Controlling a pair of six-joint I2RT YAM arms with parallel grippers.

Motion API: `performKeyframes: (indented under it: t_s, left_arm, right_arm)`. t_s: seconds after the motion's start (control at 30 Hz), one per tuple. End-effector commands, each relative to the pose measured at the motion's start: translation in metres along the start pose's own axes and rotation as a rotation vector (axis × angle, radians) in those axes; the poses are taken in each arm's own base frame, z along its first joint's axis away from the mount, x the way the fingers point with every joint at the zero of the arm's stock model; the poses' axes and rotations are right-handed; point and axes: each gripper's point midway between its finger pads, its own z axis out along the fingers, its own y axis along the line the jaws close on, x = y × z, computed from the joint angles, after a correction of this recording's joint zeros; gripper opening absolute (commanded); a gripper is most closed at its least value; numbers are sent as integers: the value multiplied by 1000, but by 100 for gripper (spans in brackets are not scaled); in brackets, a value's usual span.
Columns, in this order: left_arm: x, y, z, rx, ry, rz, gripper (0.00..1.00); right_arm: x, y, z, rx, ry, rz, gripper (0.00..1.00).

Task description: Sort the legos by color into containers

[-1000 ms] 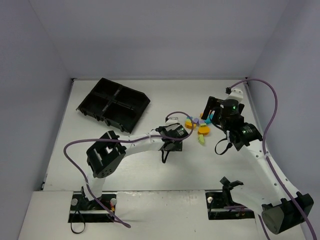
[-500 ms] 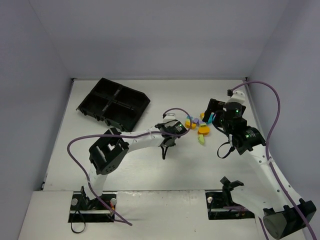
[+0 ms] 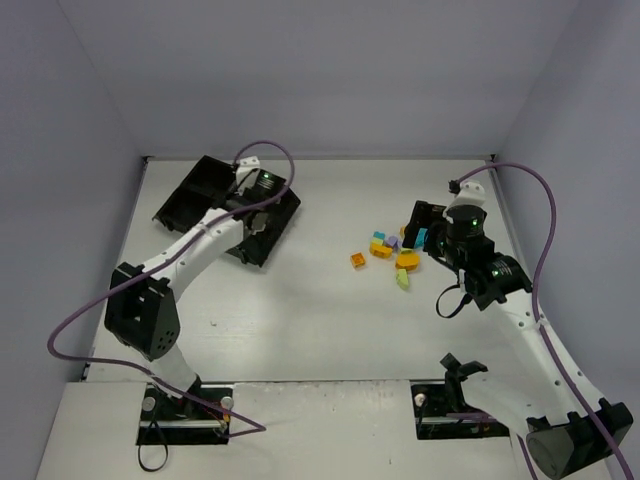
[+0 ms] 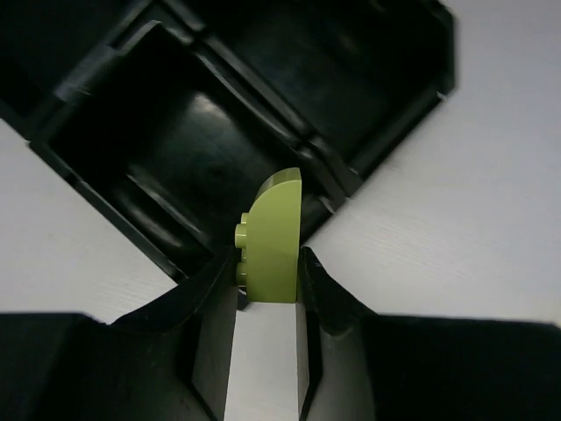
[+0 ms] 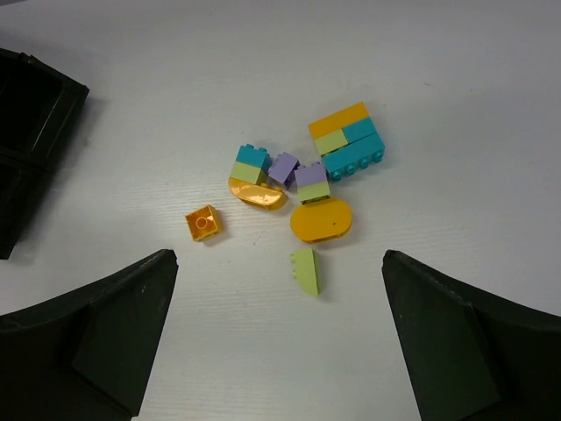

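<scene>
My left gripper (image 4: pixel 267 263) is shut on a yellow-green lego (image 4: pixel 273 235), held upright over the near edge of a compartment of the black tray (image 4: pixel 175 149). From above, the left gripper (image 3: pixel 262 198) hangs over the tray's (image 3: pixel 200 195) right side. The remaining legos (image 3: pixel 390 248) lie in a loose pile at mid-right. The right wrist view shows an orange square brick (image 5: pixel 202 223), a yellow-green wedge (image 5: pixel 306 269), an orange oval (image 5: pixel 321 220) and a teal, orange and purple cluster (image 5: pixel 348 140). My right gripper (image 5: pixel 279 256) hovers open above them, holding nothing.
The tray's corner (image 5: pixel 26 132) shows at the left edge of the right wrist view. White walls enclose the table on three sides. The right arm's purple cable (image 3: pixel 545 230) loops beside the right wall.
My left gripper closed on the yellow-green brick at the pile, then swung left and back to the tray. The right gripper stayed open and barely shifted.
</scene>
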Motion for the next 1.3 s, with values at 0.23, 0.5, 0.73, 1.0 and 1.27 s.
performKeyframes:
  t_s: [0.23, 0.5, 0.73, 1.0, 1.27]
  left_arm:
    - [-2, 69, 66, -114, 132, -32, 20]
    - [-21, 60, 59, -54, 97, 41, 66]
    - [-20, -23, 0, 237, -10, 303, 68]
    - [49, -133, -31, 621, 38, 722, 69]
    - [90, -179, -17, 754, 98, 887, 70]
  right_arm:
    - [-15, 9, -1, -39, -38, -9, 100]
    - [-14, 7, -1, -33, -34, -18, 100]
    - [-19, 3, -4, -20, -53, -54, 100]
    - [-22, 7, -7, -46, -60, -68, 100]
    - [-19, 12, -12, -82, -51, -71, 100]
